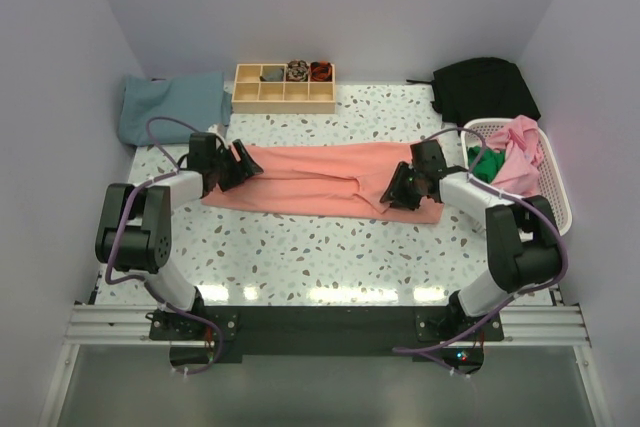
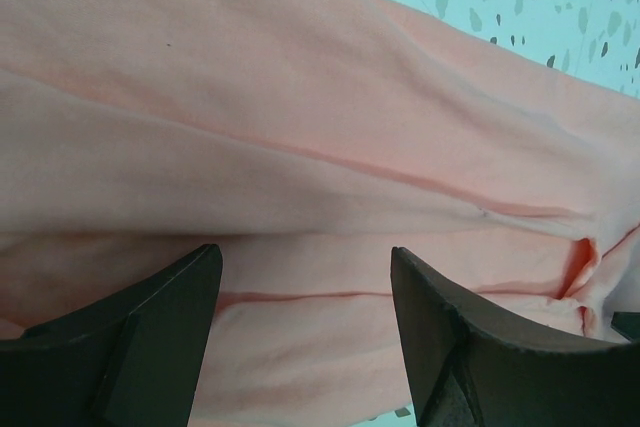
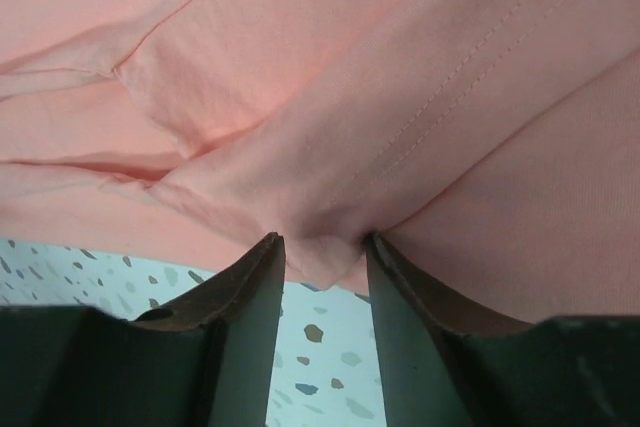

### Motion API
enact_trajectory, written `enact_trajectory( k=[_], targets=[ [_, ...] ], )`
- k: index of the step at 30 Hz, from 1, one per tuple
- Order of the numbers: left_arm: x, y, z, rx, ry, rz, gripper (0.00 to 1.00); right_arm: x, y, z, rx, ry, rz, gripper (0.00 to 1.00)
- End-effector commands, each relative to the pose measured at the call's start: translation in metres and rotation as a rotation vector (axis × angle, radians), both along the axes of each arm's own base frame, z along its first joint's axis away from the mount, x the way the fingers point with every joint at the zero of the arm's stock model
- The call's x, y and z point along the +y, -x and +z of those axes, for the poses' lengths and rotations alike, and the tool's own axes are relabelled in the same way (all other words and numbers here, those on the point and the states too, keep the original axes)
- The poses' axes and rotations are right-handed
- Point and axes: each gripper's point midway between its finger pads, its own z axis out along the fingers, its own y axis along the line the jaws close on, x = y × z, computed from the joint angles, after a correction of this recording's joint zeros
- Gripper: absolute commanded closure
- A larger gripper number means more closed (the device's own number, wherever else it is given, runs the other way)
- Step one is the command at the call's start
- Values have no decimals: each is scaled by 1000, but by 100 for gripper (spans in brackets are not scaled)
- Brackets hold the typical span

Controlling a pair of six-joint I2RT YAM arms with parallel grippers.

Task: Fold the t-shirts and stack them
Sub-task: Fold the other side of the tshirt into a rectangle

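A salmon-pink t-shirt (image 1: 320, 179) lies as a long band, folded lengthwise, across the middle of the table. My left gripper (image 1: 243, 164) is at its left end. In the left wrist view it (image 2: 305, 267) is open, its jaws wide apart over the flat fabric (image 2: 300, 97). My right gripper (image 1: 397, 192) is at the shirt's near right corner. In the right wrist view it (image 3: 325, 247) is closing on a bunched fold of the shirt's edge (image 3: 350, 97), with the speckled table showing below.
A white laundry basket (image 1: 555, 182) at the right holds pink (image 1: 520, 152) and green (image 1: 488, 162) garments. A black garment (image 1: 485, 87) lies at the back right, a wooden divided tray (image 1: 284, 88) at the back, and a folded blue cloth (image 1: 170, 107) at the back left.
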Motion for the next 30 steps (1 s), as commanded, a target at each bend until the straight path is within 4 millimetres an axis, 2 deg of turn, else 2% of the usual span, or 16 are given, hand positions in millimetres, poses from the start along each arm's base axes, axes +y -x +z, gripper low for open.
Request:
enact_trajectory(
  k=[1, 2, 6, 9, 16, 17, 19, 20, 21, 23, 24, 26, 30],
  targets=[
    [4, -19, 14, -67, -29, -9, 27, 6, -8, 2, -15, -15, 1, 69],
    [4, -19, 14, -69, -30, -10, 27, 7, -9, 2, -13, -18, 3, 79],
    [5, -19, 15, -66, -38, -10, 27, 6, -14, 1, -22, -3, 9, 99],
    [5, -18, 14, -64, -41, -11, 27, 7, -22, 10, -52, -2, 20, 100],
    [5, -19, 12, -58, -41, -13, 27, 3, -52, 51, -164, 46, 26, 100],
    [4, -19, 12, -58, -39, -15, 27, 3, -53, 46, -144, 56, 31, 100],
    [3, -18, 11, -54, -32, -19, 27, 6, -65, 52, -157, 59, 43, 100],
    [3, -18, 10, -52, -30, -20, 27, 7, -68, 45, -142, 65, 48, 100],
    [2, -19, 11, -55, -27, -23, 27, 10, -77, 51, -157, 62, 48, 100],
    [2, -17, 8, -48, -27, -25, 27, 10, -85, 40, -131, 81, 55, 100],
    [1, -17, 7, -45, -23, -29, 27, 12, -96, 44, -142, 82, 55, 100],
    [0, -15, 5, -36, -19, -32, 27, 13, -105, 41, -137, 100, 71, 100],
    [-1, -13, 0, -21, -17, -37, 27, 18, -137, 39, -142, 130, 90, 100]
  ],
)
